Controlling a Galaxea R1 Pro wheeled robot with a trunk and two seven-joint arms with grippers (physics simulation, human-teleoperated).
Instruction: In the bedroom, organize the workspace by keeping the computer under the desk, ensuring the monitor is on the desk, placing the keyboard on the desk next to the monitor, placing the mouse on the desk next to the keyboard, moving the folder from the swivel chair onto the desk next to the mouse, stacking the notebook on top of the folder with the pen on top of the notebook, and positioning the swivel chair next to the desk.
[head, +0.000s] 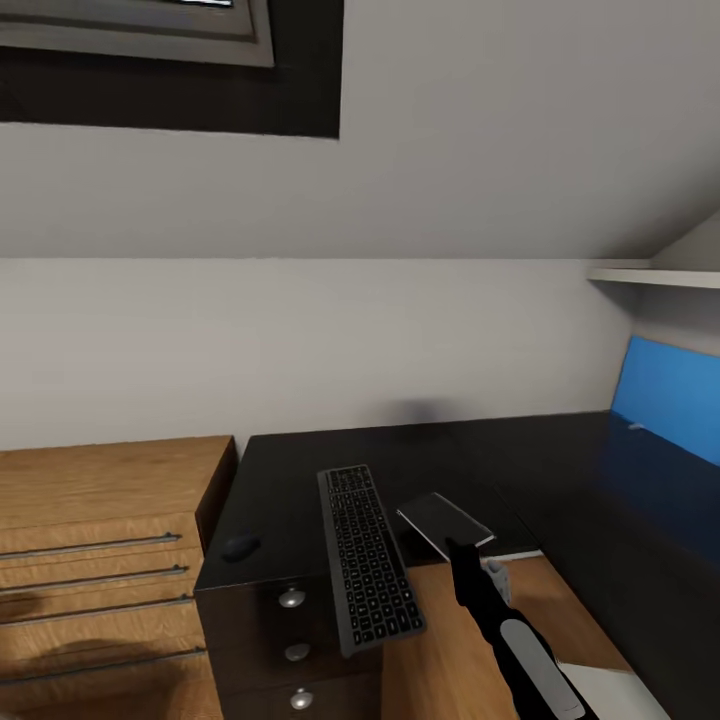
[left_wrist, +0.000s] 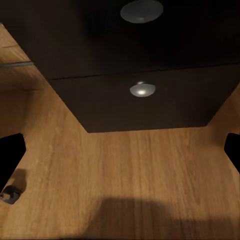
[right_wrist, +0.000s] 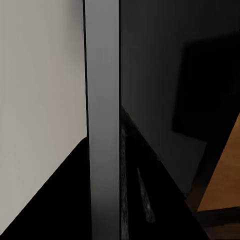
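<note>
no readable text, keyboard (head: 368, 560) key legends too small to read

Dim, flat simulator lighting; soft shadows, no glare.

Head view is evenly lit: pale wall (head: 300, 340) rendered mid-grey, dark tabletop (head: 560, 450) nearly black with detail lost. A faint blurred shadow is seen on the wall just above the tabletop. In left wrist view a broad soft shadow is cast on the wood floor (left_wrist: 135, 170), and small highlights are caught on the drawer knobs (left_wrist: 142, 89). Right wrist view is murky, low contrast, edges soft.
</note>
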